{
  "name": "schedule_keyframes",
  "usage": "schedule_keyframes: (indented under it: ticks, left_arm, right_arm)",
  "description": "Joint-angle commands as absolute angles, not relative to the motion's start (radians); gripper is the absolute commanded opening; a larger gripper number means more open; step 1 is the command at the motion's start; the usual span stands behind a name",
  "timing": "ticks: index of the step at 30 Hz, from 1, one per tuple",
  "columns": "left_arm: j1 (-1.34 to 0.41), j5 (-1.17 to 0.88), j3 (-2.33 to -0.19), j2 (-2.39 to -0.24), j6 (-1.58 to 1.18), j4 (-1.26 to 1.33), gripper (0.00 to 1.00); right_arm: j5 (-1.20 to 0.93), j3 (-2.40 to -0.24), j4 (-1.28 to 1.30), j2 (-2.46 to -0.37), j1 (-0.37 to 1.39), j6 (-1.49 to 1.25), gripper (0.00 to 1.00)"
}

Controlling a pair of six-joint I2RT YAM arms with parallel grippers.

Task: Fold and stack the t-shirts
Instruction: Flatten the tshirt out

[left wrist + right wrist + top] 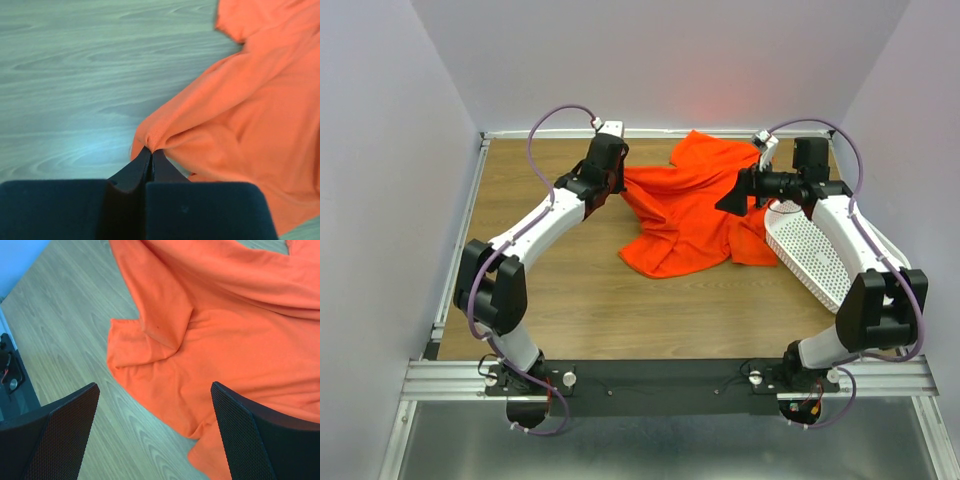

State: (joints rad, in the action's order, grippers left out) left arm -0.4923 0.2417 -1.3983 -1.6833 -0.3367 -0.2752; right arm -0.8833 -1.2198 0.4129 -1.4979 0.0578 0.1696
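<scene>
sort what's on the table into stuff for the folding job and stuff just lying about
For the job: orange t-shirt; left gripper, shut on its edge; right gripper, open over it.
Lying about: white perforated basket.

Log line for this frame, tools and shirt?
left tool: shut on orange t-shirt edge | right tool: open, over t-shirt | t-shirt: crumpled, unfolded, on wooden table | white perforated basket: beside t-shirt

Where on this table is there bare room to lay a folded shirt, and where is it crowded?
Bare table runs from the near hem of the orange t-shirt to the black base rail, and left of the left arm. Crowded back right: shirt, open right gripper and white perforated basket meet; the left gripper pinches the shirt's left edge.
</scene>
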Motion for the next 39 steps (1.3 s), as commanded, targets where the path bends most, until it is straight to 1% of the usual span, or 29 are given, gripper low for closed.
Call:
schedule_keyframes:
  ticks: [1,3,4,5,7,9,10,11,12,13,14,15,17,18,19,20,23,25,28,29,34,39]
  left_arm:
    - [-0.492,0.389,-1.393,-1.701,-0.333,-0.396,0.0]
    - [-0.492,0.439,-1.353,-1.707,-0.351,-0.408,0.12]
    - [-0.492,0.484,-1.327,-1.712,-0.374,-0.422,0.24]
    - [-0.491,0.506,-1.327,-1.712,-0.385,-0.426,0.28]
    - [-0.492,0.534,-1.286,-1.703,-0.405,-0.423,0.36]
    - [-0.492,0.497,-1.24,-1.678,-0.407,-0.399,0.39]
    - [-0.492,0.467,-1.223,-1.666,-0.405,-0.379,0.44]
    - [-0.491,0.433,-1.195,-1.658,-0.411,-0.35,0.45]
    - [-0.492,0.434,-1.184,-1.645,-0.416,-0.345,0.47]
    - [-0.491,0.445,-1.172,-1.637,-0.422,-0.331,0.52]
    - [-0.486,0.445,-1.146,-1.632,-0.428,-0.322,0.53]
    - [-0.479,0.44,-1.131,-1.626,-0.437,-0.308,0.53]
    - [-0.436,0.35,-1.092,-1.608,-0.471,-0.249,0.54]
    - [-0.398,0.309,-1.041,-1.592,-0.506,-0.22,0.54]
    - [-0.382,0.237,-1.008,-1.583,-0.521,-0.15,0.54]
    - [-0.367,0.209,-0.939,-1.572,-0.54,-0.109,0.54]
    - [-0.298,0.118,-0.829,-1.543,-0.616,0.043,0.52]
    - [-0.249,0.069,-0.799,-1.555,-0.649,0.113,0.49]
    - [-0.222,0.009,-0.799,-1.603,-0.658,0.161,0.47]
    - [-0.215,-0.044,-0.817,-1.641,-0.658,0.182,0.45]
    - [-0.213,-0.158,-0.893,-1.738,-0.637,0.189,0.44]
    - [-0.212,-0.176,-0.92,-1.792,-0.618,0.183,0.44]
  right_arm:
    - [-0.923,-1.206,0.436,-1.517,0.055,0.192,1.0]
    - [-0.927,-1.206,0.437,-1.52,0.055,0.192,1.0]
    - [-0.927,-1.206,0.439,-1.522,0.055,0.192,1.0]
    - [-0.927,-1.206,0.44,-1.523,0.057,0.192,1.0]
    - [-0.93,-1.207,0.443,-1.528,0.057,0.192,1.0]
    - [-0.927,-1.209,0.445,-1.532,0.058,0.193,1.0]
    - [-0.927,-1.209,0.446,-1.534,0.058,0.193,1.0]
    - [-0.92,-1.21,0.449,-1.537,0.063,0.196,1.0]
    - [-0.92,-1.21,0.451,-1.539,0.064,0.199,1.0]
    - [-0.92,-1.212,0.454,-1.539,0.066,0.199,1.0]
    - [-0.922,-1.212,0.454,-1.539,0.064,0.201,1.0]
    - [-0.923,-1.212,0.454,-1.539,0.067,0.201,1.0]
    - [-0.922,-1.212,0.456,-1.54,0.067,0.202,1.0]
    - [-0.92,-1.212,0.456,-1.543,0.067,0.204,1.0]
    - [-0.92,-1.212,0.457,-1.543,0.069,0.206,1.0]
    - [-0.92,-1.212,0.459,-1.546,0.069,0.206,1.0]
    - [-0.922,-1.212,0.462,-1.551,0.071,0.207,1.0]
    - [-0.92,-1.212,0.463,-1.551,0.071,0.206,1.0]
    - [-0.922,-1.213,0.463,-1.549,0.071,0.209,1.0]
    - [-0.919,-1.213,0.465,-1.551,0.072,0.209,1.0]
    - [-0.919,-1.213,0.468,-1.549,0.072,0.212,1.0]
    - [-0.916,-1.215,0.471,-1.554,0.072,0.215,1.0]
